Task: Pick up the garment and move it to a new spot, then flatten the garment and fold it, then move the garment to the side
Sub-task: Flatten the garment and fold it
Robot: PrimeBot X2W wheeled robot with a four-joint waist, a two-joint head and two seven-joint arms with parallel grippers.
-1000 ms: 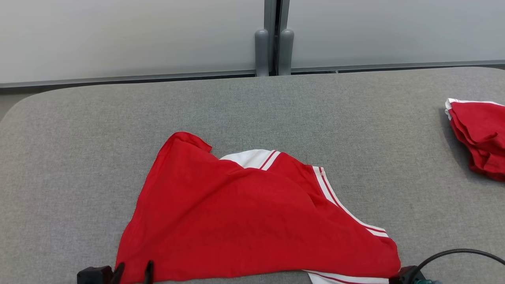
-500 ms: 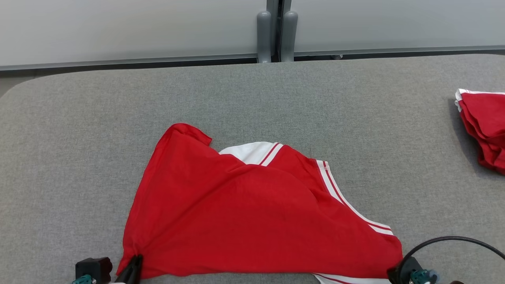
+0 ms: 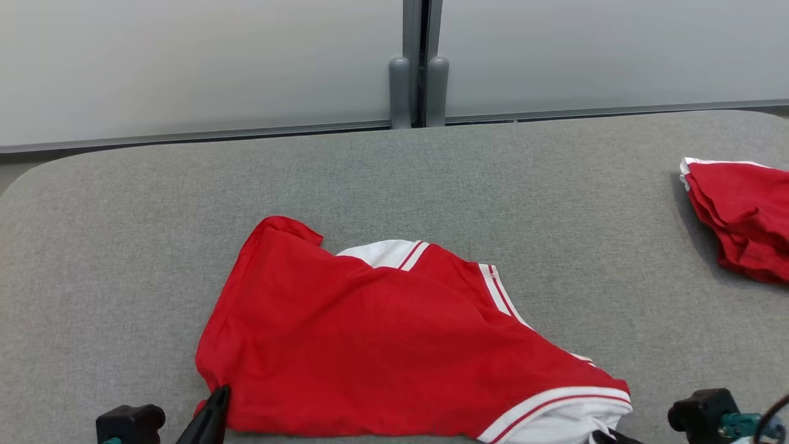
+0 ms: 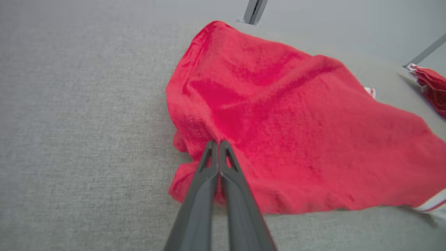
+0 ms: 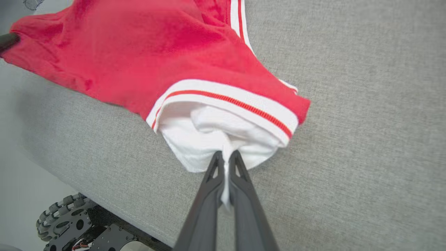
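The garment (image 3: 382,345) is red with white, red-striped trim, lying crumpled near the front edge of the grey padded table (image 3: 431,179). My left gripper (image 3: 217,394) is shut on its near left corner; in the left wrist view the left gripper (image 4: 218,143) pinches red cloth of the garment (image 4: 285,115). My right gripper (image 5: 226,155) is shut on the white trimmed end of the garment (image 5: 223,115) at the near right, with white cloth caught between its fingers. In the head view that end (image 3: 555,413) lifts slightly off the table.
A second red garment (image 3: 739,216) lies bunched at the table's right edge, also seen in the left wrist view (image 4: 432,83). Grey wall panels and a post (image 3: 416,80) stand behind the table. The robot's wheeled base (image 5: 62,223) shows below the table's front edge.
Both grippers went from open to shut on the garment's near corners. The right white-trimmed end has been pulled up and the cloth bunched; the head camera has shifted.
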